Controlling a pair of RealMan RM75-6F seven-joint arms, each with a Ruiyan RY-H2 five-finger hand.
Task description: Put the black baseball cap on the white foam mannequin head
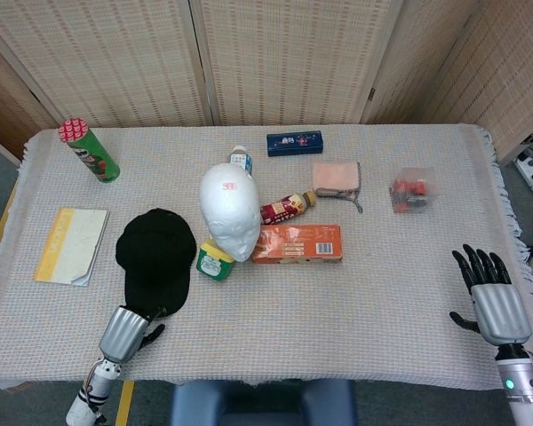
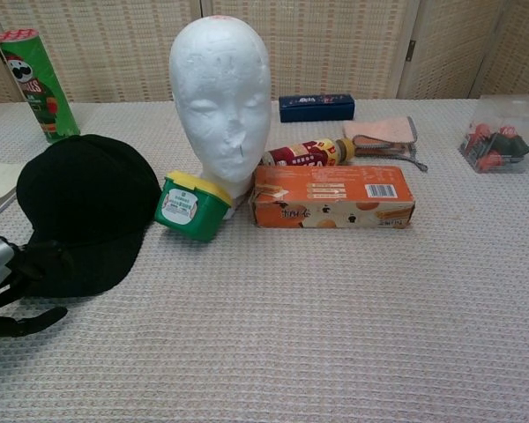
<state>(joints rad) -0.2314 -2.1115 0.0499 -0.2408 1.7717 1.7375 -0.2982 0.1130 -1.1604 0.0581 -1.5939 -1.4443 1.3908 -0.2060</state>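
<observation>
The black baseball cap (image 1: pixel 155 257) lies flat on the table, brim toward the front edge, just left of the white foam mannequin head (image 1: pixel 231 209). The head stands upright and bare in the chest view (image 2: pixel 220 97), with the cap (image 2: pixel 84 211) to its left. My left hand (image 1: pixel 129 328) is at the cap's brim; in the chest view its dark fingers (image 2: pixel 35 263) lie against the brim's front edge, while the thumb stays apart below and holds nothing. My right hand (image 1: pixel 493 297) hovers at the front right corner, fingers spread and empty.
A small green tub (image 1: pixel 215 261) sits between cap and head. An orange box (image 1: pixel 298 243) and a bottle (image 1: pixel 287 208) lie right of the head. A green chip can (image 1: pixel 89 151), a booklet (image 1: pixel 71 244), a blue case (image 1: pixel 294 142), a pink cloth (image 1: pixel 337 177) and a clear box (image 1: pixel 413 191) lie further off.
</observation>
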